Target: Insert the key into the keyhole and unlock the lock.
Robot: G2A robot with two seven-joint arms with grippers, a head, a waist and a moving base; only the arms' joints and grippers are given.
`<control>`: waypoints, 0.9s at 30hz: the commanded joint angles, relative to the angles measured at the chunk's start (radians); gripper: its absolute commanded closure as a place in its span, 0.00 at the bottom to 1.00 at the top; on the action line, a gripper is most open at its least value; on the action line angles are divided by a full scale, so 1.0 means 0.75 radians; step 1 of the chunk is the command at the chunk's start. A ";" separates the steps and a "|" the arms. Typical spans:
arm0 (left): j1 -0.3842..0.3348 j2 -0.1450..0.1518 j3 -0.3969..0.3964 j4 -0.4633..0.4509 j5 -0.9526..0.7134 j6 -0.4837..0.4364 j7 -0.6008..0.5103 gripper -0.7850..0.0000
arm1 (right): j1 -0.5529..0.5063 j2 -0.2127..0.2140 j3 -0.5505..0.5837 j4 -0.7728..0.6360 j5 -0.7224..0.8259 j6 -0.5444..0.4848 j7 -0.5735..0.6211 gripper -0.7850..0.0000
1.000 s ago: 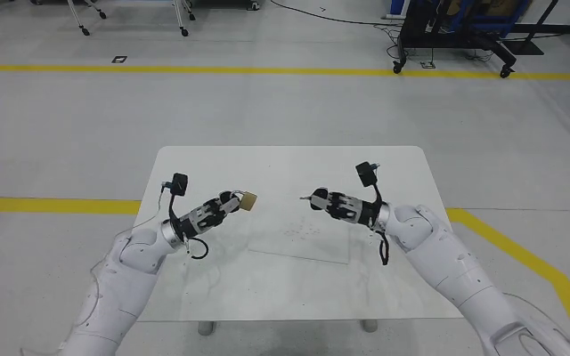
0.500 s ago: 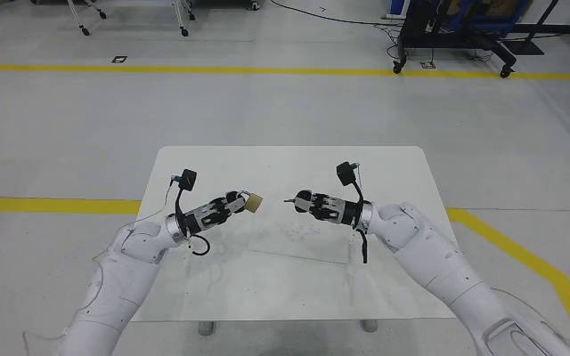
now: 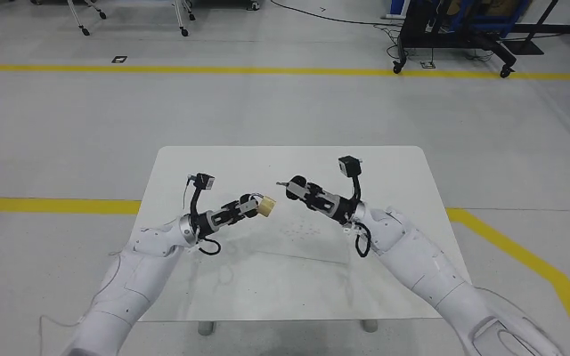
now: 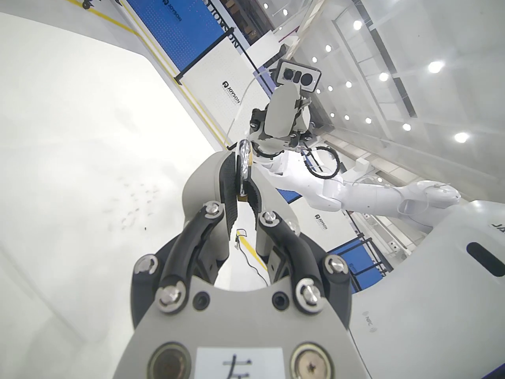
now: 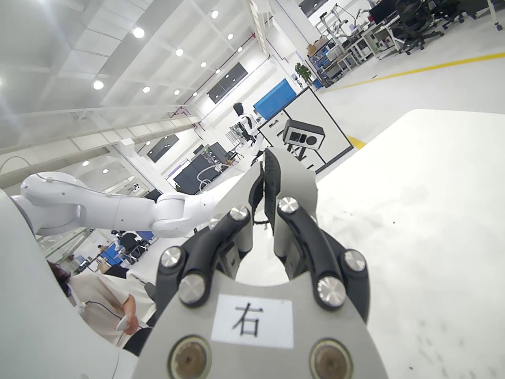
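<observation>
Brass is showing at the tip of the left claw (image 3: 255,206), which is pinching the lock (image 3: 266,206) and holding it in the air above the middle of the bench (image 3: 392,267). The right claw (image 3: 293,185) is facing it from the other side with its jaws pressed together on the key (image 3: 282,183), and only a thin metal tip is sticking out toward the lock. In the top view the key tip and the lock are near each other but apart, and the key is sitting a little farther from the robot than the lock, so I am judging that they are not yet lining up. The main risk is coming from this offset: if the right arm is pushing forward while the tip is off the keyhole, the key will be hitting the brass face and sliding. I cannot tell from these views where the keyhole is facing, so the angle may also be wrong. Both things are small and are being held only at their ends, so a side push could be turning the lock inside the left claw or tilting the key in the right one. If either grip is loosening, the thing will be falling onto the bench.
</observation>
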 commanded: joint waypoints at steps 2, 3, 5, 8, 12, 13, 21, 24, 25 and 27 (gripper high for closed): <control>-0.016 -0.003 0.024 0.003 -0.060 0.026 -0.026 1.00 | 0.039 -0.038 -0.048 0.055 -0.018 0.041 -0.030 1.00; -0.021 -0.003 0.030 0.002 -0.076 0.032 -0.032 1.00 | 0.048 -0.049 -0.061 0.073 -0.016 0.038 -0.037 1.00; -0.028 0.000 0.036 -0.002 -0.101 0.042 -0.042 1.00 | 0.064 -0.069 -0.078 0.110 -0.004 0.026 -0.047 1.00; -0.033 0.007 0.039 -0.010 -0.117 0.047 -0.047 1.00 | 0.083 -0.090 -0.093 0.157 0.012 -0.003 -0.043 1.00; -0.038 0.016 0.040 -0.002 -0.132 0.049 -0.048 1.00 | 0.104 -0.112 -0.104 0.198 0.018 -0.019 -0.019 1.00; -0.039 0.017 0.041 0.003 -0.138 0.051 -0.050 1.00 | 0.108 -0.117 -0.107 0.203 0.020 -0.022 -0.007 1.00; -0.061 0.018 0.062 0.042 -0.157 0.057 -0.057 1.00 | 0.119 -0.142 -0.113 0.234 0.047 -0.050 0.057 1.00; -0.068 0.016 0.070 0.051 -0.167 0.057 -0.057 1.00 | 0.119 -0.146 -0.102 0.245 0.077 -0.070 0.081 1.00; -0.071 0.016 0.073 0.053 -0.171 0.058 -0.058 1.00 | 0.119 -0.146 -0.097 0.247 0.085 -0.077 0.091 1.00; -0.077 0.014 0.079 0.061 -0.180 0.063 -0.063 1.00 | 0.119 -0.144 -0.082 0.252 0.096 -0.086 0.104 1.00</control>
